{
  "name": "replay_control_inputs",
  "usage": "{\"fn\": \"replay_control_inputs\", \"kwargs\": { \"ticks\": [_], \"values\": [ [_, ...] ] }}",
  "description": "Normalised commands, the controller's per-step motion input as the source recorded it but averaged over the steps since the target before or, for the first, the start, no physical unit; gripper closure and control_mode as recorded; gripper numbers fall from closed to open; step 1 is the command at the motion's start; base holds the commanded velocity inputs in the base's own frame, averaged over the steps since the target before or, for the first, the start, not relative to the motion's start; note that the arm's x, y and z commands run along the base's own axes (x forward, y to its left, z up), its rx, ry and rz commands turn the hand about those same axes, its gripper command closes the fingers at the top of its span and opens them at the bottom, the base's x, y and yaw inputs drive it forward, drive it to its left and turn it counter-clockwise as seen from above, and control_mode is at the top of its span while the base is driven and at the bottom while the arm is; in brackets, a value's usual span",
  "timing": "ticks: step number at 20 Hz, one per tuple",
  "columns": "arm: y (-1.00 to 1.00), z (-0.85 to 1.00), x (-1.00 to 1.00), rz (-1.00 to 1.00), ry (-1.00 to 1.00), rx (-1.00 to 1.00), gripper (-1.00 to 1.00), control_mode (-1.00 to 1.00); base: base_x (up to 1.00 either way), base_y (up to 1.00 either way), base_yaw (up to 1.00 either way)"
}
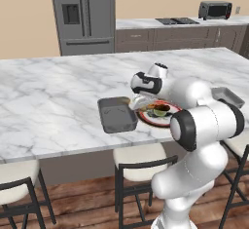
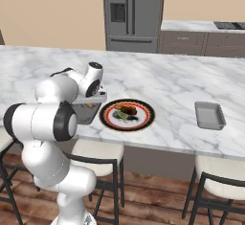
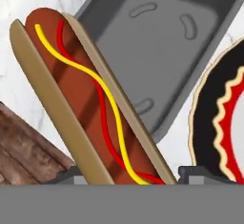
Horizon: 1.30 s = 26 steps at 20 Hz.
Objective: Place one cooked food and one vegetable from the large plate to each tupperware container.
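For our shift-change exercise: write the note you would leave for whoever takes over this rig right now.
Hand: shut on the hot dog, carried above the near edge of the larger tupperware tray, not yet released.
Large plate: right of that tray on the marble counter, some food left on it; I cannot tell which items.
Smaller tray: further right, nothing in it.
Done: hot dog lifted off the plate.
Left: drop the hot dog in the larger tray, add a vegetable, then fill the smaller tray likewise.

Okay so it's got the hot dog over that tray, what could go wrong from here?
The hot dog sits tilted between the fingers, over the near edge of the larger tray. Released here, it might catch the rim or land on the counter. It also hangs close to the large plate.
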Motion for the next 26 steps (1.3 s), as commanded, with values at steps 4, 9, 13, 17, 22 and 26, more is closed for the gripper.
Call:
{"fn": "replay_control_inputs", "kwargs": {
  "ticks": [4,9,13,17,22,26],
  "values": [
    [0.83,0.0,0.12,-0.38,0.0,0.0,1.0,-1.0,0.0,0.0,0.0],
    [0.44,0.0,0.45,-0.25,0.0,-0.02,1.0,-1.0,0.0,0.0,0.0],
    [0.0,-0.04,0.49,-0.08,0.04,-0.03,1.0,-1.0,0.0,0.0,0.0],
    [0.18,-0.3,0.39,0.0,0.18,-0.04,1.0,-1.0,0.0,0.0,0.0],
    [0.25,-0.4,0.3,-0.05,0.14,-0.06,1.0,-1.0,0.0,0.0,0.0],
    [0.23,-0.24,0.31,-0.09,0.0,0.0,1.0,-1.0,0.0,0.0,0.0]
  ]
}}
